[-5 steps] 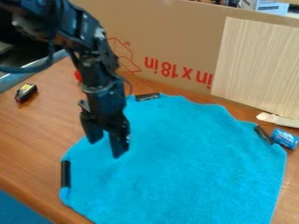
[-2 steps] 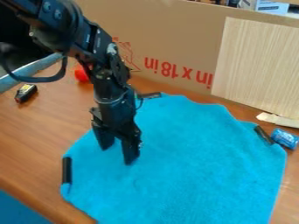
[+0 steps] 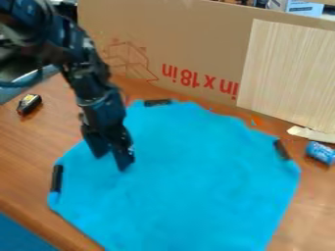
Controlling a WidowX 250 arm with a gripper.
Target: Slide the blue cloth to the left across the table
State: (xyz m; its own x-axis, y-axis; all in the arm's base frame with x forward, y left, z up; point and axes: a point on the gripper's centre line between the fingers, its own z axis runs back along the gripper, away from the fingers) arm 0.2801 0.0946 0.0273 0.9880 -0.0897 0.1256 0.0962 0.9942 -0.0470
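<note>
As the open hand (image 3: 111, 161) shifts, fingers parted, the blue cloth (image 3: 183, 181) slides clear of the blue can (image 3: 321, 153), still spread flat: apparently dragged, not folded!

A makeshift robot workspace, most like a lab.
1 black robot arm (image 3: 88, 73) leans in over a brown wood-grain desk (image 3: 33, 157), and a tall sheet of plain cardboard (image 3: 196, 37) with red print (image 3: 200, 81) stands along its far side as a rough wall. 1 pale wood-grain panel (image 3: 288, 78) stands against the cardboard, and a white-and-blue box (image 3: 304, 7) shows beyond its top edge. Below the near left edge lies a blue surface (image 3: 23, 238), perhaps flooring. Whether the room is in a university, company or home cannot be told.
</note>
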